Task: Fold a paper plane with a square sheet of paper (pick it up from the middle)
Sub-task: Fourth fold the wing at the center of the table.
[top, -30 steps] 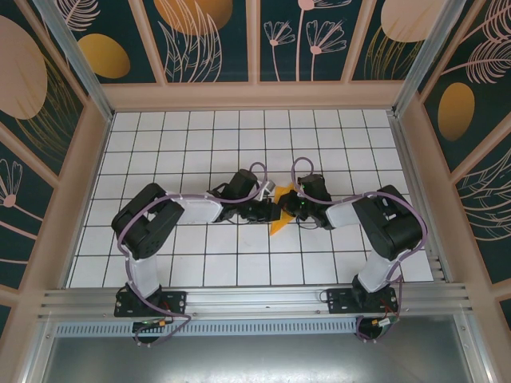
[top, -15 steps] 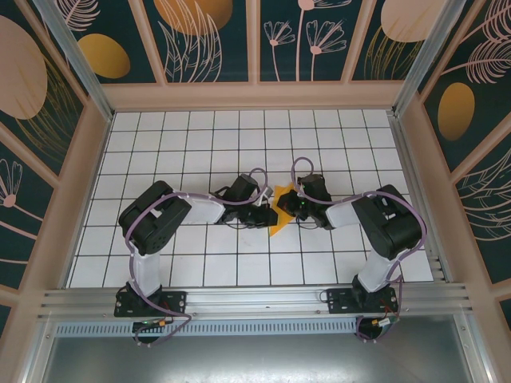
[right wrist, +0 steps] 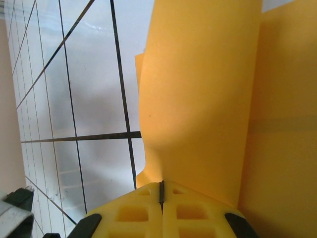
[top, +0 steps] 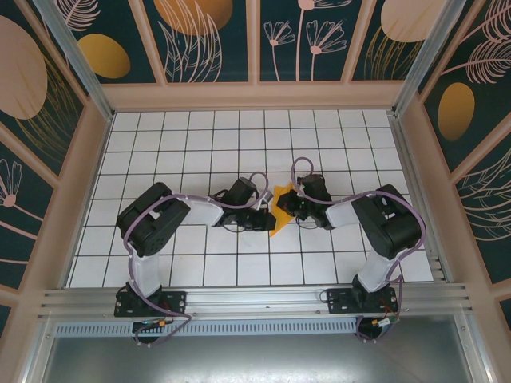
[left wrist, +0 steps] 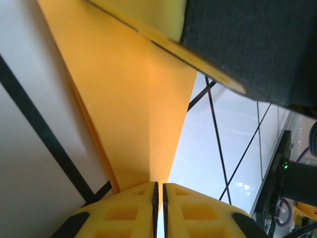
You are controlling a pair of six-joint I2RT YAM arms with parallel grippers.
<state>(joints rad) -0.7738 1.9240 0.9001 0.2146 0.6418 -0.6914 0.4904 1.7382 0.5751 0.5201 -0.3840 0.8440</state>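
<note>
The orange-yellow sheet of paper (top: 277, 219) is folded into a narrow pointed shape and sits mid-table between both grippers, its tip pointing toward the near side. My left gripper (top: 267, 214) comes in from the left. Its jaws (left wrist: 158, 191) are slightly open at the paper's edge, just below a straight crease in the paper (left wrist: 124, 99). My right gripper (top: 289, 206) comes in from the right and is shut (right wrist: 161, 191) on a curved flap of the paper (right wrist: 203, 99). One right fingertip (left wrist: 223, 39) lies against the paper in the left wrist view.
The white tiled table (top: 200, 144) with black grid lines stretches out around the arms. Patterned walls (top: 255, 96) close it in at the back and both sides. An aluminium rail (top: 255, 299) runs along the near edge by the arm bases.
The left gripper has drawn a little to the left and uncovered more of the paper's far end. The right arm and its grip look the same.
</note>
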